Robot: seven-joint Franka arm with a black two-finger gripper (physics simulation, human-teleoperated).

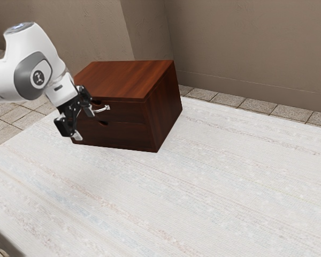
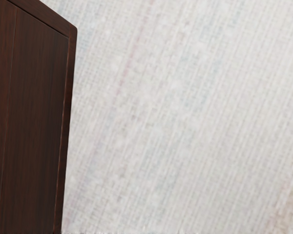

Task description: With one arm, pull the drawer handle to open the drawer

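Currently the white Franka arm point(image 1: 27, 75) comes in from the exterior view's left and ends at the front face of a dark reddish-brown wooden drawer cabinet point(image 1: 134, 80). The cabinet stands on a pale, whitish woven-textured tabletop point(image 1: 203, 182), toward its far side and near the exterior view's left. Two drawer fronts sit one above the other on the face turned to the arm. A small silver metal handle point(image 1: 101, 108) juts out from the upper drawer front point(image 1: 123, 111).

The black two-finger pincer point(image 1: 83, 122) is just beside this handle, on its arm side. Its fingers stand wide apart: one lies close by the handle, while the other, pale-tipped, is down by the cabinet's lower front corner. Nothing is clamped between them. I cannot tell whether the upper finger touches the handle. The upper drawer front looks level with the cabinet's face.

From the wrist view, a dark wooden panel of the cabinet point(image 2: 29, 126) stands close to the hand, with the tabletop point(image 2: 195, 122) spreading beyond it.

Behind the tabletop are grey-beige floor tiles point(image 1: 257, 104) and a plain beige wall point(image 1: 246, 37).
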